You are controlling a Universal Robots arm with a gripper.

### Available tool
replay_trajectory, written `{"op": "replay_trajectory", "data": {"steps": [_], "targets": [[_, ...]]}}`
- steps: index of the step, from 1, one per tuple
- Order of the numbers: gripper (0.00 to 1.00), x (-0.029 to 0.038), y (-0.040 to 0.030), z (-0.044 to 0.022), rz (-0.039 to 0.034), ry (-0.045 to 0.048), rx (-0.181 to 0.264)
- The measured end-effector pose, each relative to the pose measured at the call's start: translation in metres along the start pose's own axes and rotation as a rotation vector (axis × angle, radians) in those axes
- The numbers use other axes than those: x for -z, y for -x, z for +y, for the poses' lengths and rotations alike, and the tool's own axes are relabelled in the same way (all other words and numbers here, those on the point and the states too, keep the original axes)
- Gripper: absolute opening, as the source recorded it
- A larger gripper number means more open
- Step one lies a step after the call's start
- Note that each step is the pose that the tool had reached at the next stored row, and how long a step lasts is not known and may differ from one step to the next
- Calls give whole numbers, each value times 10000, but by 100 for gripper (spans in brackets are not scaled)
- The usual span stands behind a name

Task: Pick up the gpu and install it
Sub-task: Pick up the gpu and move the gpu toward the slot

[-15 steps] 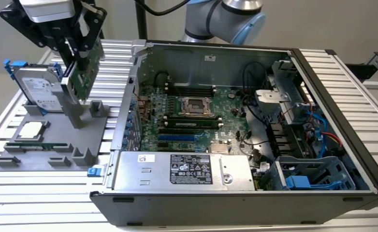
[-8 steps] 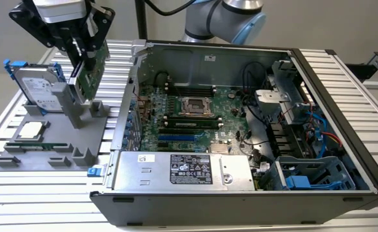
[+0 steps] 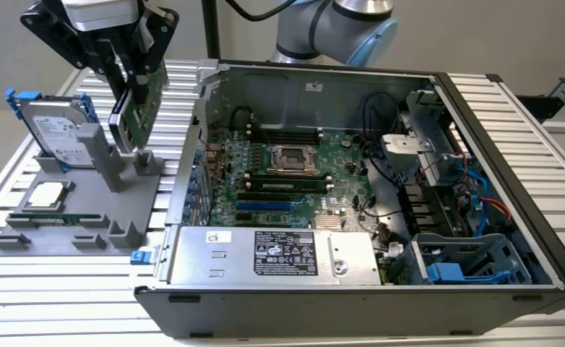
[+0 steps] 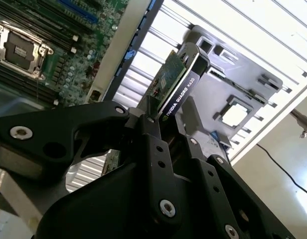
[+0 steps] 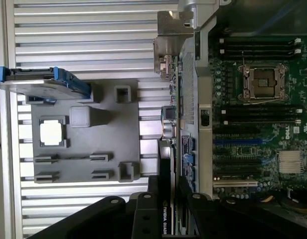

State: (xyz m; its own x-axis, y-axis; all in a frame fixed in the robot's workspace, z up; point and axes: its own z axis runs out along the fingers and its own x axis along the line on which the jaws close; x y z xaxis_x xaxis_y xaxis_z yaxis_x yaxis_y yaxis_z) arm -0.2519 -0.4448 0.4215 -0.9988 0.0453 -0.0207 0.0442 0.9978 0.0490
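Black claw (image 3: 128, 81) is clamped on the gpu (image 3: 136, 119), pinching its upper part. Card hangs edge-down, slightly tilted, over the gray holder tray (image 3: 71, 217), which sits on the slatted tabletop (image 3: 51, 289) to the exterior view's left of the open computer case (image 3: 360, 307). In the second wrist view the fingers (image 4: 152, 132) bite near one end, and most of the card's length sticks out past them.

Card's low end is just above the tray's upright posts (image 3: 149, 160). Can't tell if it's fully clear of them.

Risks as I see it:
- grip is off-centre, so a knock could pivot the card in the fingers
- low corner could catch a post and drag the tray
- hard drive (image 3: 58, 136) stands just beside the card, on the exterior view's left
- case side wall (image 3: 191, 170) stands between card and motherboard (image 3: 292, 170), so a low pass would clip its rim

Room: open air above tray and case. Inside, the expansion slots lie between that wall, the RAM rows and the power supply (image 3: 273, 256) on the near side. Tight fit.
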Motion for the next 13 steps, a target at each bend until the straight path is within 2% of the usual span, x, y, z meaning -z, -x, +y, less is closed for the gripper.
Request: {"op": "replay_trajectory", "data": {"steps": [13], "targets": [[0,62,146,9,1,-2,-3]]}}
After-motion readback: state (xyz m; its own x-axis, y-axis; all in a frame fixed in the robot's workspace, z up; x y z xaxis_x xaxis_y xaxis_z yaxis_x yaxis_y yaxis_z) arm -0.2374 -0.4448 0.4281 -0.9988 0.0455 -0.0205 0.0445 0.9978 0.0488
